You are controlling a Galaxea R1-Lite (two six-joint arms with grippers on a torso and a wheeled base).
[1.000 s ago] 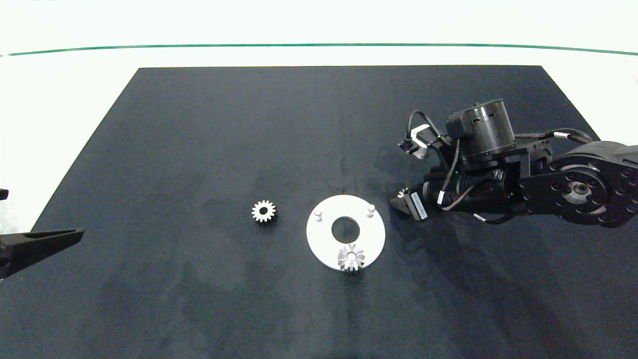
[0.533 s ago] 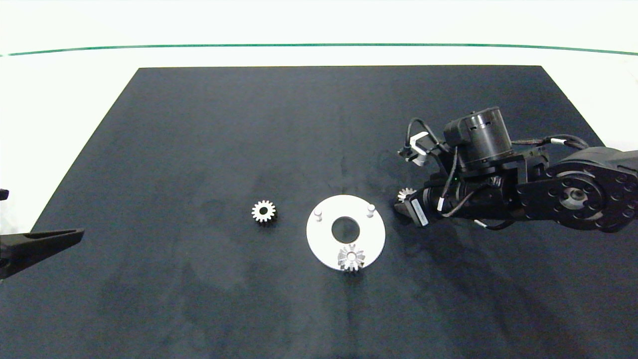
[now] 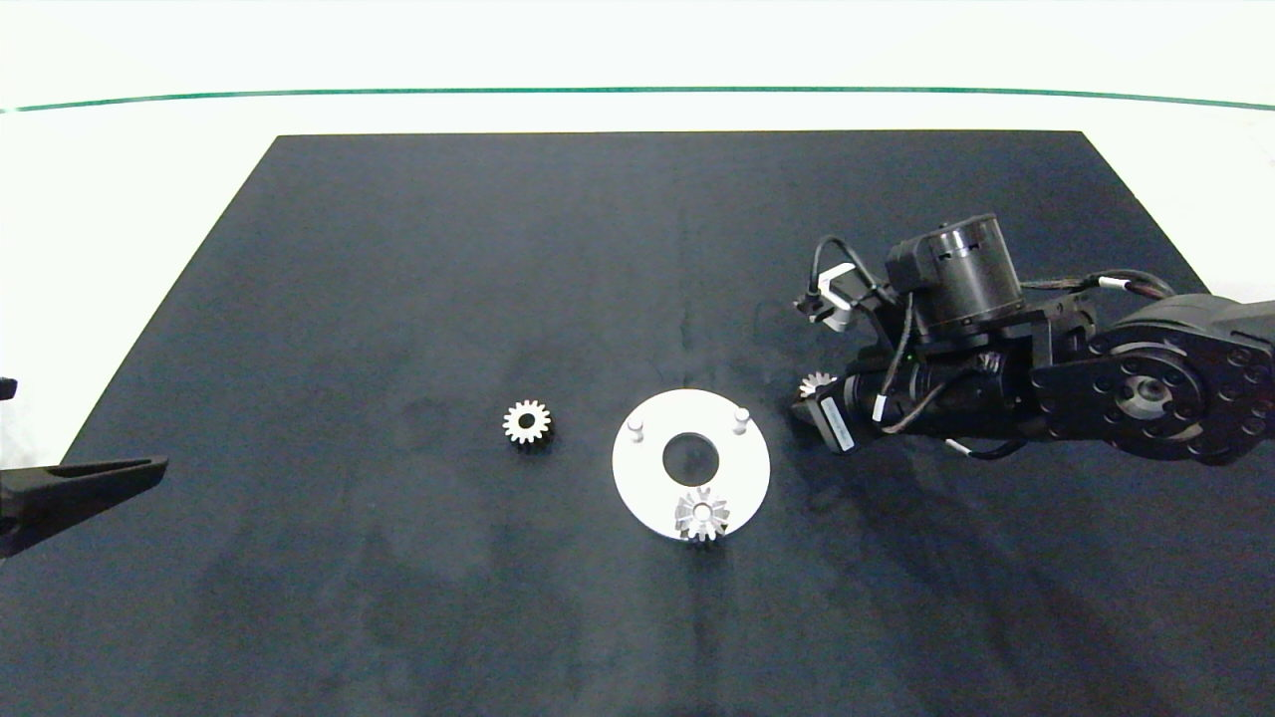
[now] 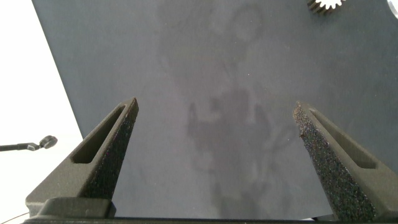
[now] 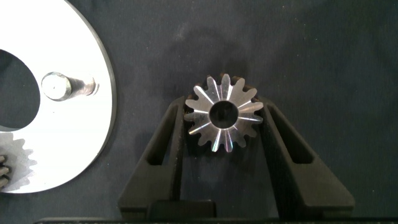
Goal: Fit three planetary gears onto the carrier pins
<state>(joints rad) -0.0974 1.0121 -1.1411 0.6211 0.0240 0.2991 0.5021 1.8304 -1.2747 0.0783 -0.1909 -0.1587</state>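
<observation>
A white round disc [image 3: 637, 480] lies mid-table with two bare carrier pins [image 3: 636, 429] [image 3: 740, 418] at its far side. One planetary gear [image 3: 701, 515] sits on the disc's near pin. A second gear [image 3: 526, 422] lies flat on the mat left of the disc. My right gripper [image 3: 809, 395] is just right of the disc, shut on a third gear [image 5: 222, 113], which is flat between its fingers; the disc [image 5: 74, 146] and a pin [image 5: 53, 86] are beside it. My left gripper [image 4: 214, 109] is parked open at the mat's left edge.
A black mat [image 3: 398, 249] covers the table, with white tabletop [image 3: 120, 199] around it. The right arm's dark body [image 3: 1096, 378] lies over the mat's right side. The loose gear's teeth [image 4: 324, 4] show at the edge of the left wrist view.
The right gripper with its gear has stayed about where it was, beside the disc. Left arm, disc and the other gears have stayed still.
</observation>
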